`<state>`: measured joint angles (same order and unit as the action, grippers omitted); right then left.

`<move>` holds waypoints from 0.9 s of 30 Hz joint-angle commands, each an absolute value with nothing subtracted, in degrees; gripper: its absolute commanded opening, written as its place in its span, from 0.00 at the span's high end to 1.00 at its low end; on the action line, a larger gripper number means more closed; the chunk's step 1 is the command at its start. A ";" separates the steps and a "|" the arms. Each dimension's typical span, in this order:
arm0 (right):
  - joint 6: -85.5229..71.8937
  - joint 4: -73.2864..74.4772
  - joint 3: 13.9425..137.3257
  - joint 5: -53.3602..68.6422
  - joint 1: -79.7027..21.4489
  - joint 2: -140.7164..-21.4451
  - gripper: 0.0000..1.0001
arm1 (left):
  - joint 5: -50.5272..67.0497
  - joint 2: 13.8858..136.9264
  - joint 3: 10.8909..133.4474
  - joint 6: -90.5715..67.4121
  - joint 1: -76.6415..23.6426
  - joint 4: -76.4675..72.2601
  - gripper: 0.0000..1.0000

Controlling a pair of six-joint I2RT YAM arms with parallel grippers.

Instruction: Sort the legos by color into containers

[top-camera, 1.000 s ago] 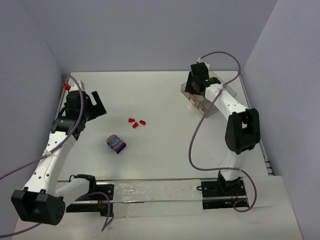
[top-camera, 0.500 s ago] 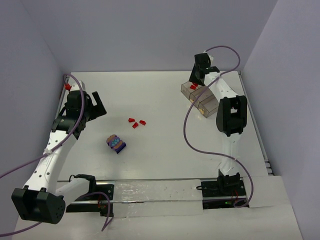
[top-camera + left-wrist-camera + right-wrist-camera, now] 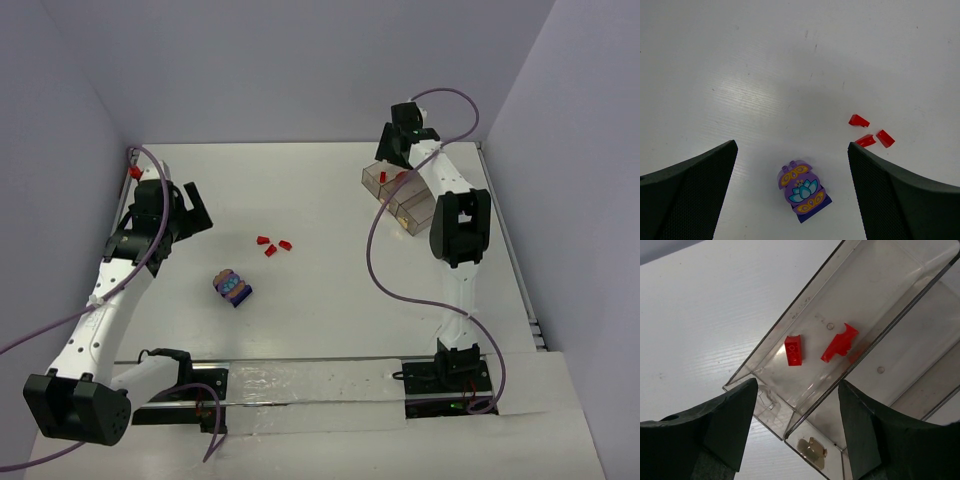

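Observation:
Three red legos (image 3: 272, 244) lie loose mid-table; they also show in the left wrist view (image 3: 865, 140). A purple-blue clump (image 3: 232, 288) with a lotus print lies nearer the front and shows between the left fingers (image 3: 802, 190). The clear tray (image 3: 415, 215) stands at the back right. Its leftmost compartment (image 3: 785, 322) holds two red bricks (image 3: 794, 350). The middle compartment holds a tan piece (image 3: 812, 449). My left gripper (image 3: 180, 215) (image 3: 791, 150) is open and empty, high above the clump. My right gripper (image 3: 397, 150) (image 3: 797, 385) is open and empty above the tray's far end.
Grey walls close the table at the back, left and right. A red clip (image 3: 132, 172) sits on the left arm's cable by the left wall. The arms' base rail (image 3: 300, 385) runs along the near edge.
My right gripper has pulled back from over the tray toward the back wall, and two red bricks now show in the tray. The left arm has barely moved.

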<state>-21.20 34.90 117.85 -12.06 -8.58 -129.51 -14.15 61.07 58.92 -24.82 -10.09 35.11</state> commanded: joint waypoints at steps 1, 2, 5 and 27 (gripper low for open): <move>-18.73 32.35 114.87 -7.81 -9.89 -120.81 0.28 | -13.90 59.49 60.76 -25.00 -10.28 34.76 0.01; -17.96 30.82 111.93 -6.51 -11.11 -118.42 0.29 | -13.77 59.32 60.53 -25.18 -10.28 34.63 0.01; -15.03 26.53 103.04 -5.29 -16.35 -112.51 0.29 | -13.35 59.27 60.17 -25.64 -10.28 34.63 0.01; -3.41 26.28 93.17 -2.01 -44.21 -118.05 0.23 | -14.33 57.39 58.97 -24.96 -10.37 35.15 0.01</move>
<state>-7.80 24.67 89.61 -1.00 -43.60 -116.03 -14.13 59.09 58.83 -25.21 -10.09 35.46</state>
